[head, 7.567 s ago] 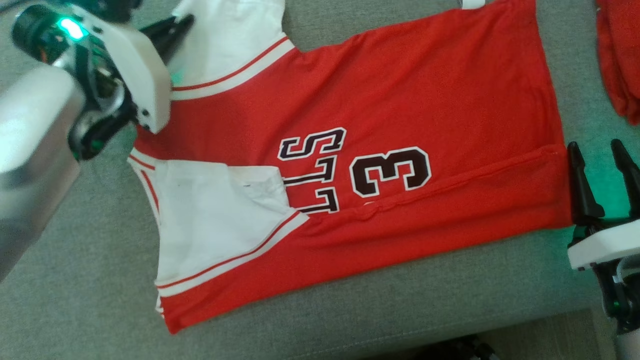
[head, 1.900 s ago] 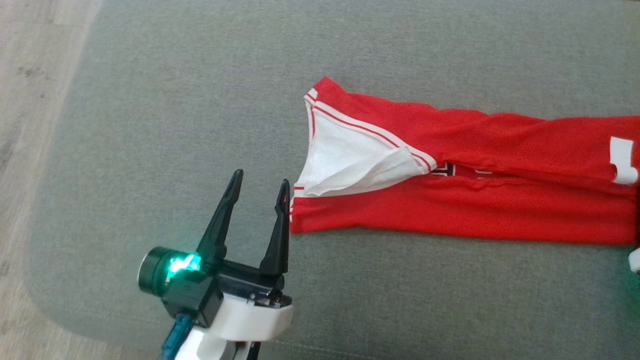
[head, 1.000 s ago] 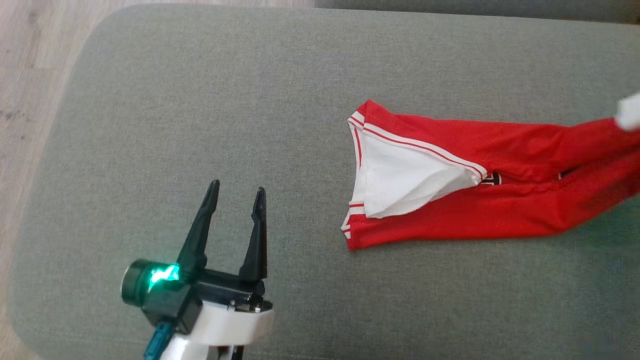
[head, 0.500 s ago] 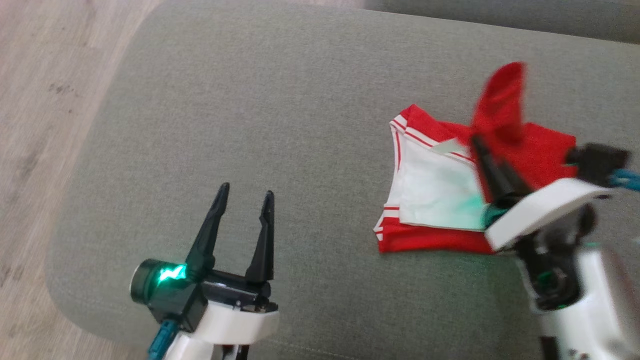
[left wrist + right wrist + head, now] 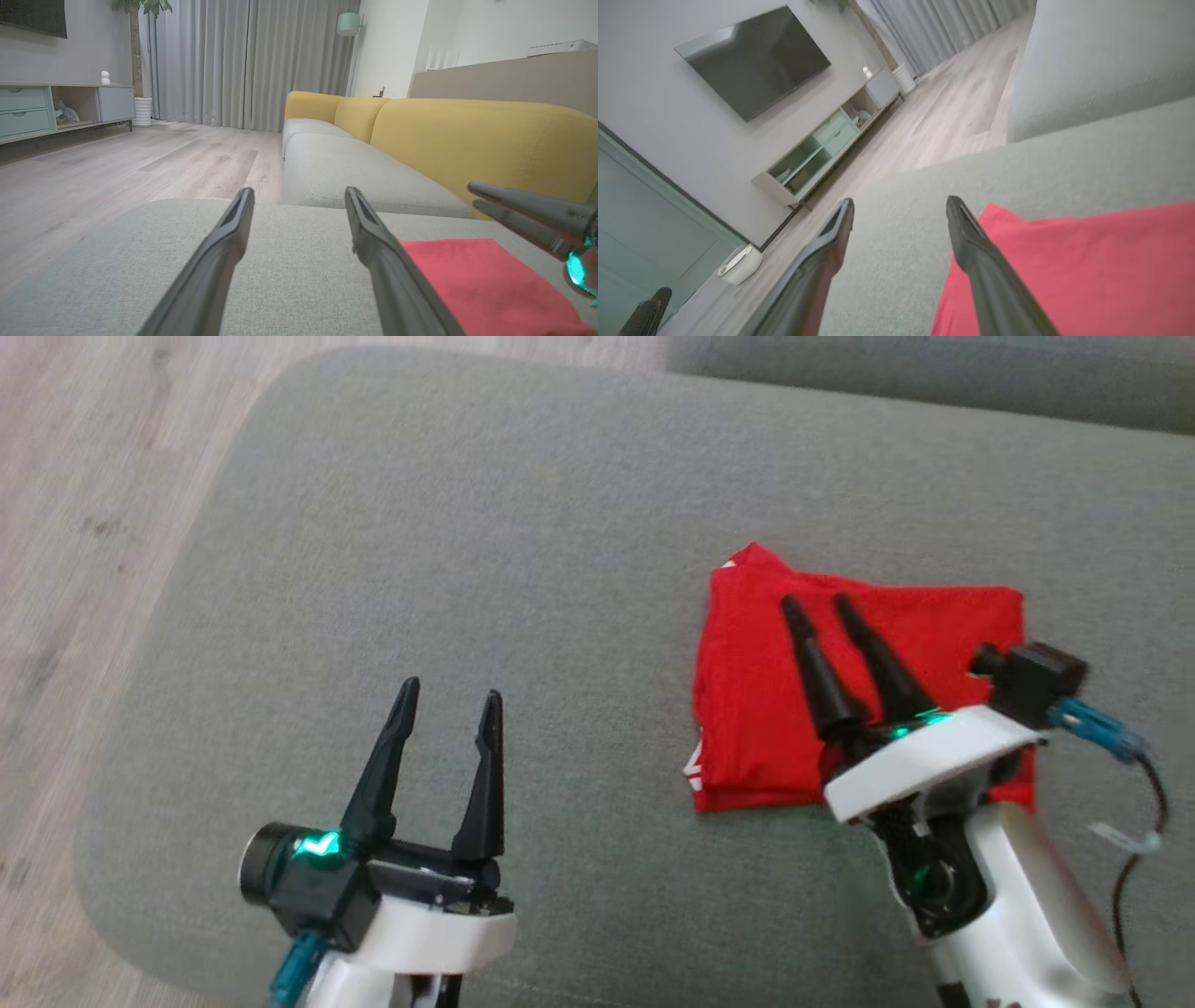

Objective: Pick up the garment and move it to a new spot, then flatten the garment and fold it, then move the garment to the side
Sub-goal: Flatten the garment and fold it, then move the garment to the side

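No lettering, number, brand or sign can be read anywhere. The folded red garment (image 5: 747, 691) lies with plain red cloth on top. A small white patch peeks out at its near left corner, too small to tell whether it is print or trim. A pale tag (image 5: 1125, 840) hangs on the dark cable (image 5: 1150, 784) at the right, too blurred to read.

Garment (image 5: 747, 709): no longer a long strip; now doubled over into a compact red rectangle.
Right gripper (image 5: 817, 604): has released the cloth; now spread open above it.
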`<state>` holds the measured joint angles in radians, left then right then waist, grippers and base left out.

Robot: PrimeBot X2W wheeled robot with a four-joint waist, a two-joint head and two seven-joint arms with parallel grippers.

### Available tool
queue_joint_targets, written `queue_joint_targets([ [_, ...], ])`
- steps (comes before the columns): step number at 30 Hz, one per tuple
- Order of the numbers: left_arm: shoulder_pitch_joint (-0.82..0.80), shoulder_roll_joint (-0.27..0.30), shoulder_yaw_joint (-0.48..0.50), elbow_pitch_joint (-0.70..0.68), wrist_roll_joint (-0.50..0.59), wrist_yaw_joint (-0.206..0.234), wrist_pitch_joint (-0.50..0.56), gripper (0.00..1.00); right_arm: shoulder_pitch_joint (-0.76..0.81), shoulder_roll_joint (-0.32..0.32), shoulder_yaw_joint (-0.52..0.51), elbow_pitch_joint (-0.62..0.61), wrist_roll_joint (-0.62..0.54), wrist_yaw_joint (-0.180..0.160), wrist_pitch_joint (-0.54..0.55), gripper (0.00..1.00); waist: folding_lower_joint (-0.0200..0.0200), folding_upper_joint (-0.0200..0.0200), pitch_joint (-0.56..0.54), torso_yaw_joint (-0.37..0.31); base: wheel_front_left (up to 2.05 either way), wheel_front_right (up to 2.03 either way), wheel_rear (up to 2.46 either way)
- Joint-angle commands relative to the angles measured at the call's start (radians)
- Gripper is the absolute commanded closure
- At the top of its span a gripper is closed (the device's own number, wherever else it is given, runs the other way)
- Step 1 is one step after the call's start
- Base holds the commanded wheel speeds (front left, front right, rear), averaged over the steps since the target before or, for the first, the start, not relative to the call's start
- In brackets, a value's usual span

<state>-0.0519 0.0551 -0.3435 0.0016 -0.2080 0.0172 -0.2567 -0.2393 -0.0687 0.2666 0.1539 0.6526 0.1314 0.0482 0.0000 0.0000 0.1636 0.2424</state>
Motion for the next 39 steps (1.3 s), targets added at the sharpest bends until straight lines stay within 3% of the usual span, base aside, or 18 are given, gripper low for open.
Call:
queue_joint_targets([
  [1,0.003,-0.004,0.046,-0.019,-0.011,-0.003,-0.005,0.00,-0.015,-0.010,0.007,-0.048,-0.010,-0.001,-0.050,0.00,0.0000,0.0000,-0.032,-0.028,0.00,0.00,0.00],
  [6,0.035,-0.005,0.059,0.029,-0.034,-0.003,-0.005,0.00,0.085,-0.098,-0.043,-0.034,-0.068,-0.001,-0.250,0.00,0.0000,0.0000,-0.106,-0.068,0.00,0.00,0.00],
  [11,0.066,-0.005,0.076,0.061,-0.053,0.006,-0.005,0.00,0.187,-0.133,-0.117,0.015,-0.193,-0.001,-0.306,0.00,0.0000,0.0000,-0.163,-0.096,0.00,0.00,0.00],
  [17,0.100,-0.005,0.109,0.084,-0.036,0.019,-0.005,0.00,0.316,-0.105,-0.191,-0.052,-0.358,-0.001,-0.310,0.00,0.0000,0.0000,-0.201,-0.130,0.00,0.00,0.00],
  [22,0.127,-0.003,0.128,0.130,-0.017,0.014,-0.005,0.00,0.398,-0.064,-0.215,-0.086,-0.418,-0.001,-0.310,0.00,0.0000,0.0000,-0.222,-0.145,0.00,0.00,0.00],
  [39,0.138,-0.005,0.160,0.169,-0.002,0.003,-0.005,0.00,0.441,-0.036,-0.198,-0.078,-0.432,-0.001,-0.310,0.00,0.0000,0.0000,-0.242,-0.152,0.00,0.00,0.00],
])
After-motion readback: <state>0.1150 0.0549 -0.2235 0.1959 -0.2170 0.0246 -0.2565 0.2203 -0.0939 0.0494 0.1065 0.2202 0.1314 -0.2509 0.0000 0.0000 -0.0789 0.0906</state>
